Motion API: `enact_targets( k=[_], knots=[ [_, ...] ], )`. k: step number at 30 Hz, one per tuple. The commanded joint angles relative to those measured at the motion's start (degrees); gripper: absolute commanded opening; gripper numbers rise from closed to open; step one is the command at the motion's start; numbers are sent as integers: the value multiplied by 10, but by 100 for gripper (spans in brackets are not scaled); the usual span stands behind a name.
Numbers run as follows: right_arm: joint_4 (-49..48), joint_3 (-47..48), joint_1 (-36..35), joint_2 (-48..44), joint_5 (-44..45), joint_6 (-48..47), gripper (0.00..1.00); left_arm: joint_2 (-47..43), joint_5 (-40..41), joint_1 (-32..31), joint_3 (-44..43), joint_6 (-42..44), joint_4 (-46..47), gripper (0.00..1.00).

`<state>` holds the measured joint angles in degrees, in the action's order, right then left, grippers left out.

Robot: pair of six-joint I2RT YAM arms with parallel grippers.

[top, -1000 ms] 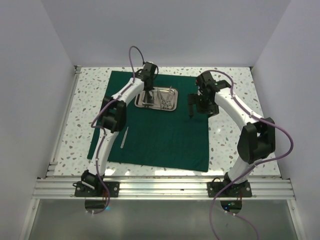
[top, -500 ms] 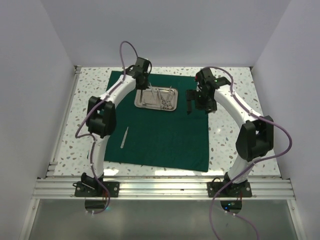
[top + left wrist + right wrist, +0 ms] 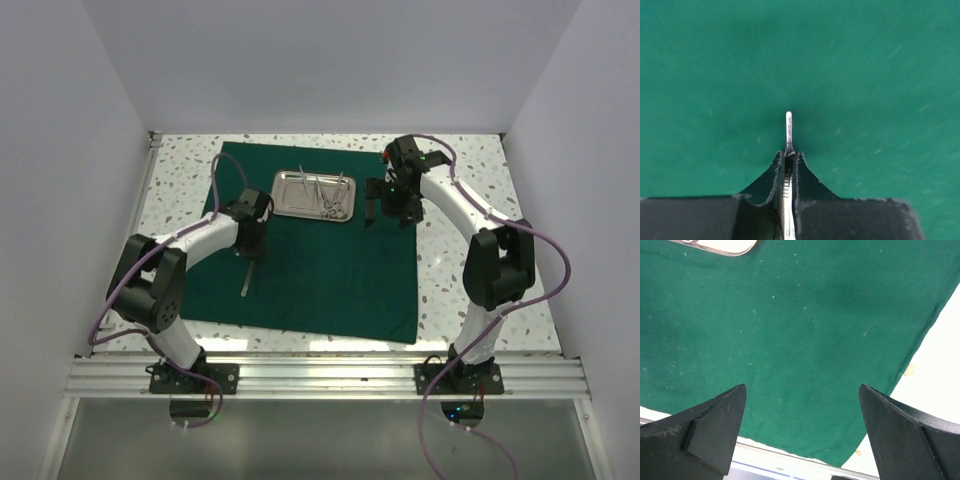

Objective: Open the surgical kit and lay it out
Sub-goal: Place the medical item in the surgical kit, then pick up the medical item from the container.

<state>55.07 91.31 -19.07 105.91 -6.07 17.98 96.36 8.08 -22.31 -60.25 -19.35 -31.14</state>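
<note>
**Left gripper holds a silver instrument low over the opened green cloth**

Nearest the arm bases, the dark green cloth wrap lies opened and flat on the speckled table. Over the cloth's left part, the left gripper hangs low. Its jaws are pressed together on a thin silver instrument, whose blunt tip pokes out past the fingertips above bare cloth. Seen from above, a silver sliver shows on the cloth just on the near side of this gripper. It cannot be told whether that is the held piece or another one lying there.

Farther back and to the right, the right gripper hovers over the cloth, jaws spread wide and holding nothing, just beside the tray's right end. On the far part of the cloth sits the small steel tray, with several ring-handled instruments inside.

The step in hand appears to be laying instruments out one by one on the cloth. The next move likely calls for lowering the held piece until it lies flat. The jaws then part gently and the gripper lifts straight off, so nothing shifts.
</note>
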Motion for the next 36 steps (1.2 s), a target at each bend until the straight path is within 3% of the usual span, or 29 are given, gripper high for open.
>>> enact_targets(
  k=[1,4,5,6,7,9,10,11,13,15,19,26,29,36],
  knots=[
    [-8,7,3,-15,-25,1,98,-46,-12,-1,39,-18,47,0],
    [-8,-6,3,-29,-21,0,98,-46,-12,-1,53,-20,53,0],
    [-8,-10,2,-32,-19,0,98,-43,-10,-1,51,-19,49,6],
    [-8,-12,3,-36,-19,-1,99,-42,-10,-1,39,-18,46,16],
    [-8,-18,3,-43,-16,-1,98,-41,-10,-2,31,-17,42,40],
    [-7,-24,3,-51,-11,-3,98,-38,-9,-1,-4,-13,34,61],
    [-6,-28,2,-54,-8,-4,98,-32,-6,-1,-20,-12,28,81],
    [-6,-31,3,-61,-3,-5,98,-28,-3,-2,-39,-11,25,91],
    [-6,-39,2,-69,3,-7,98,0,-2,-1,-103,-7,15,97],
    [-3,-42,2,-78,11,-10,98,28,-2,-2,-177,-5,7,97],
    [-1,-60,3,-98,21,-11,98,154,4,-1,-338,-16,-27,86],
    [6,-120,2,-155,40,-8,99,359,15,-2,-617,-46,-73,75],
    [13,-137,3,-183,46,-6,98,419,19,-3,-676,-52,-80,74],
    [24,-175,3,-215,60,-4,98,458,26,-12,-682,-62,-42,71]
  ],
)
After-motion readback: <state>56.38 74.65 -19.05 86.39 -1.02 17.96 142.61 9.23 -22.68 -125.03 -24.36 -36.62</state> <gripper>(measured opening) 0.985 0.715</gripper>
